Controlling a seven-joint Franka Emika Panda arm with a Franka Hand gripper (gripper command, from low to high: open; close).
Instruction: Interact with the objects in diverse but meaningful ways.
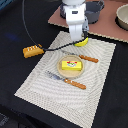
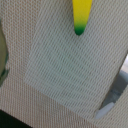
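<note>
1. Hanging low over the far edge of the woven mat (image 1: 65, 67), the tool (image 1: 80, 39) on the white arm, right above the yellow banana (image 1: 81, 42).
2. Cannot tell how wide the tool is open, or whether it has hold of the banana; fingertips hidden in the exterior view.
3. Showing in the wrist view: the banana's green tip (image 2: 79, 31), long and straight, lying on or just above the mat.
4. Sitting just beside the tool, toward the near side: a knife (image 1: 82, 57), then the yellow block (image 1: 70, 65) with a red mark on a round plate (image 1: 61, 73).
5. Lying past the plate: a fork (image 1: 66, 80).
6. Resting well apart, off the mat on the dark counter (image 1: 15, 45) at the exterior view's left: the bread loaf (image 1: 32, 50).
7. Probably the banana for the next move, being closest.
</note>
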